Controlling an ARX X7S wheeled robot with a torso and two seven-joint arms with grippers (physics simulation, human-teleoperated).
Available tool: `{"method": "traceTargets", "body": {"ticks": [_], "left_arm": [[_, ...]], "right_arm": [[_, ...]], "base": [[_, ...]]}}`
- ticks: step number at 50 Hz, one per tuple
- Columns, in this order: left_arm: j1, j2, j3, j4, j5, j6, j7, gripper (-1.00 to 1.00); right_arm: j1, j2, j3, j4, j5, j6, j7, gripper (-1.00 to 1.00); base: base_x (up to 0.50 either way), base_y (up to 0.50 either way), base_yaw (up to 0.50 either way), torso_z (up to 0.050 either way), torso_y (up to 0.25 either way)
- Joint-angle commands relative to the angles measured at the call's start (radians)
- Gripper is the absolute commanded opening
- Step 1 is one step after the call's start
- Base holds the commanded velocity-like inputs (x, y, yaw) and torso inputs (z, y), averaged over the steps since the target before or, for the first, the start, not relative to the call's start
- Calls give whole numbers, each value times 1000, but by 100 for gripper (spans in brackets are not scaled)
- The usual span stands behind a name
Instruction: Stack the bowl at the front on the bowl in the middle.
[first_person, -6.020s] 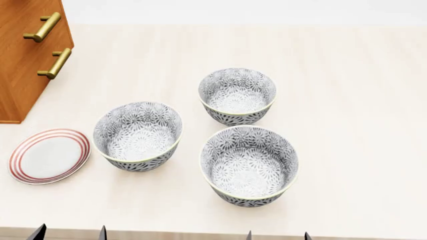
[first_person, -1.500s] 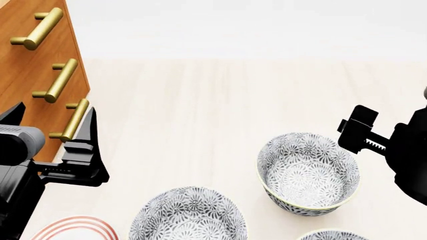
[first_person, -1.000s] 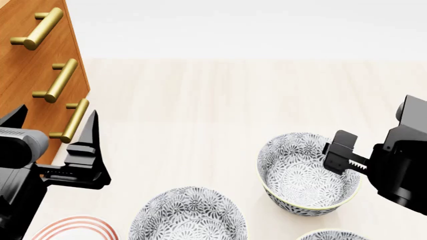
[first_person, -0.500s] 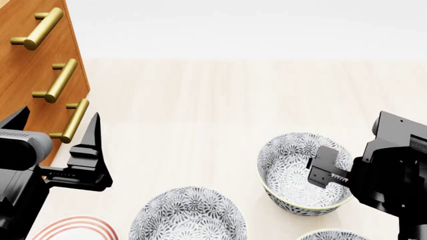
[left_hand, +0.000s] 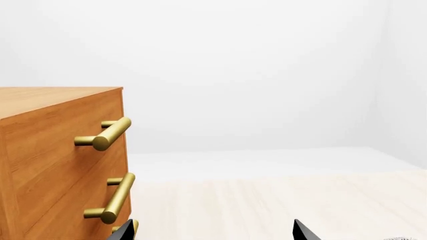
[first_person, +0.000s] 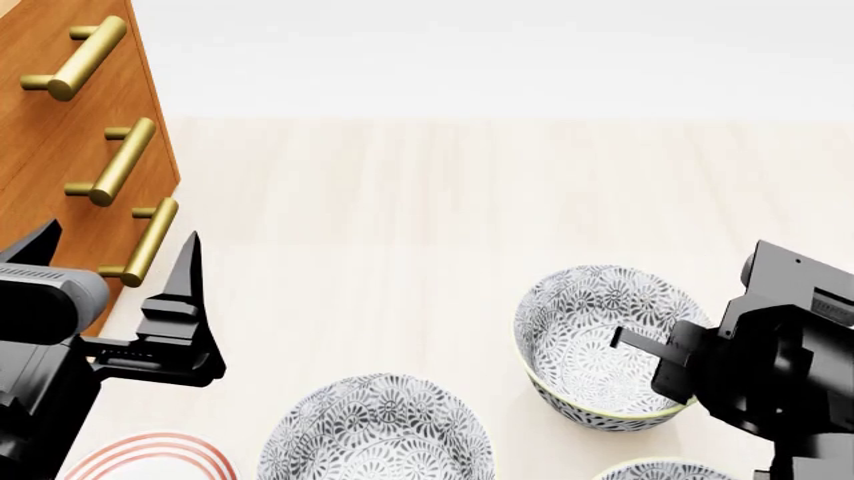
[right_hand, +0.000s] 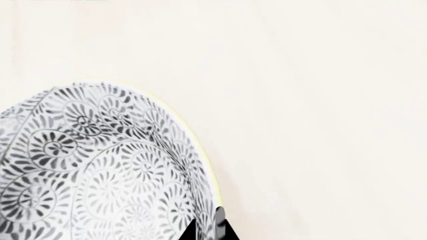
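Three patterned bowls show in the head view now, vs. all three whole 6 s ago w/ only gripper fingertips in shot. The far bowl (first_person: 614, 345) sits lower right; the middle bowl (first_person: 378, 430) is cut off at the bottom edge; only a rim sliver of the front bowl (first_person: 663, 468) shows at bottom right. The right gripper (first_person: 641, 350) has moved lower over the far bowl's right rim in the last 1.5 s; one finger reaches into the bowl. In the right wrist view a fingertip (right_hand: 215, 227) sits at that rim; can't tell how wide the jaws stand, nothing seen held. The left gripper (first_person: 114, 290), at left, has barely shifted; its fingers are spread wide, holding nothing.

Surface: a pale wood-grain table (first_person: 427, 200), white wall behind. A wooden drawer unit (first_person: 60, 130) w/ brass handles (first_person: 114, 160) fills upper left. A red-ringed plate (first_person: 147, 455) peeks in at bottom left.
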Motion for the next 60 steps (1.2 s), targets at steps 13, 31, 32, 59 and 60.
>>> {"method": "traceTargets", "body": {"ticks": [13,31,32,59,60], "left_arm": [[-9,-9,-2,8,-21,-9,-15,100],[-12,-14,-3,1,-35,-5,-23,100],[-13,-14,-2,1,-35,-5,-24,100],[-31,-22,-23,30,-74,-31,-49,100],[-31,-22,-22,30,-76,-31,-50,100]], "right_arm": [[-97,79,221,-802,161,537,298,-100],[-51,237,232,-1060,1370,690,1213,-100],[-52,244,212,-1073,1430,679,1251,-100],[-232,195,-49,-1414,1745,560,1313,-100],[-236,193,-52,-1418,1743,561,1308,-100]], "base": [[0,0,0,0,0],[0,0,0,0,0],[0,0,0,0,0],[0,0,0,0,0],[0,0,0,0,0]]}}
